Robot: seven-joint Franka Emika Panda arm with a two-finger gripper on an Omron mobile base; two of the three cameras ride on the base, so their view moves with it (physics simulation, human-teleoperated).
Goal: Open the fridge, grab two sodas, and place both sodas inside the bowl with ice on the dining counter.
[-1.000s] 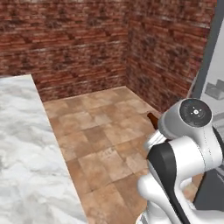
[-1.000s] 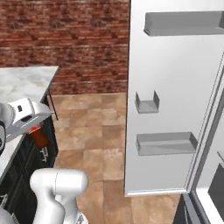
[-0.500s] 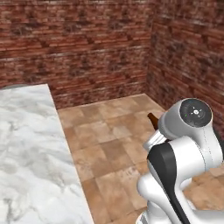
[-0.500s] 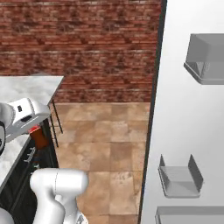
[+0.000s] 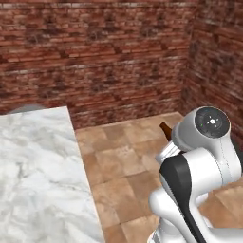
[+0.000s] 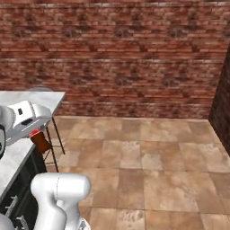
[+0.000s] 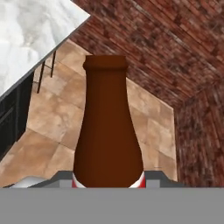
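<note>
While gripped: brown bottle (image 7: 108, 127), tilted over.

Dark brown bottle (image 7: 107, 127), white grey-veined marble dining counter (image 5: 38, 175), red brick wall (image 6: 126, 58) (mottled), tan tiled floor (image 6: 148, 166).

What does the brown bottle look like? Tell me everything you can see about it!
The brown bottle is dark, smooth and plain, with a wide rounded body that narrows to a short neck ending in a slightly thicker lip. A bit of red and white shows at its base. It is tilted over, pointing along the hand camera's view, held in the gripper above the tiled floor, near the marble dining counter. No cap can be made out.
</note>
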